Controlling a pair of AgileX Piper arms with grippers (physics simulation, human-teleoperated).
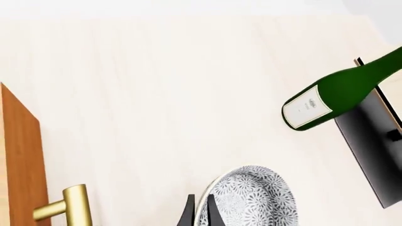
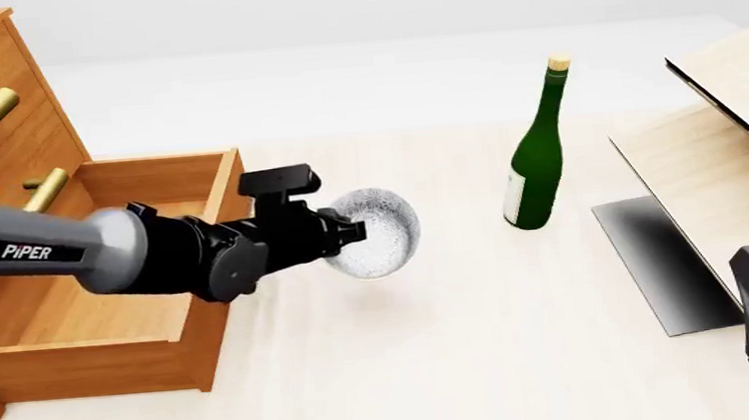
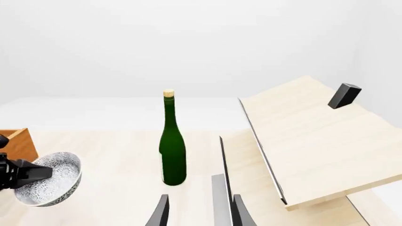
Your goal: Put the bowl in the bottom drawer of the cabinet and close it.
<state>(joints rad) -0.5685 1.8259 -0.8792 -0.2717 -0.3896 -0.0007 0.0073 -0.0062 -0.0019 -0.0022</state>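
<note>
Bowl's point(image 1: 251, 197) speckled underside beside bottle point(image 1: 336, 94)

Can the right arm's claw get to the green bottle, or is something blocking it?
Probably yes. The right claw is open and points toward the green bottle, with bare table between them. The slanted wooden panels stand off to its side. Whether the arm stretches that far, I cannot tell.
</note>
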